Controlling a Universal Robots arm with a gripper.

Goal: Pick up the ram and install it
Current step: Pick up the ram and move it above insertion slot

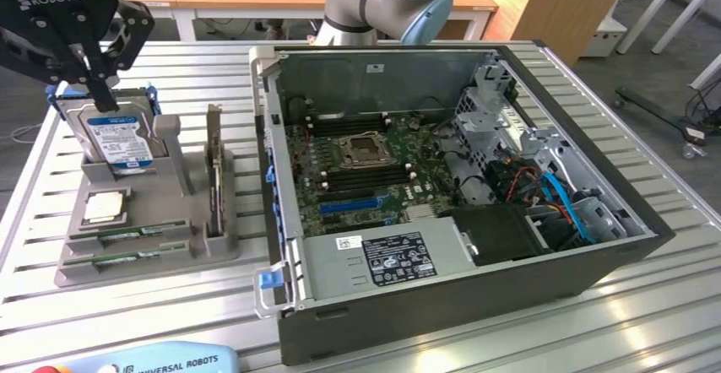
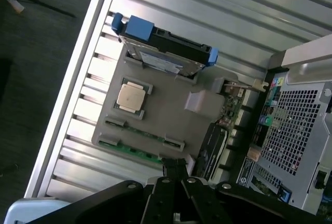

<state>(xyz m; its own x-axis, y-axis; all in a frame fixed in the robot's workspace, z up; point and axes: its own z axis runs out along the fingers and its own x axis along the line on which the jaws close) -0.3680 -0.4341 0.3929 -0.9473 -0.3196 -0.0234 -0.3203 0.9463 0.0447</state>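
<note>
**Operator:** What carries the parts?

**Arm:** I work over a slatted metal table. Its grooves run across the exterior view from left to right.

**Operator:** What rests directly on it?

**Arm:** Three items.
1. A grey holder block, toward the exterior view's left.
2. An open computer case, just beside the block on its right.
3. A teach pendant, at the table's edge, at the bottom left of the exterior view.

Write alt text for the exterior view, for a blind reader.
A black gripper, jaws shut, hangs over a grey parts holder where two green ram sticks lie near a hard drive. At the exterior view's right sits an open computer case with its motherboard exposed.
</note>
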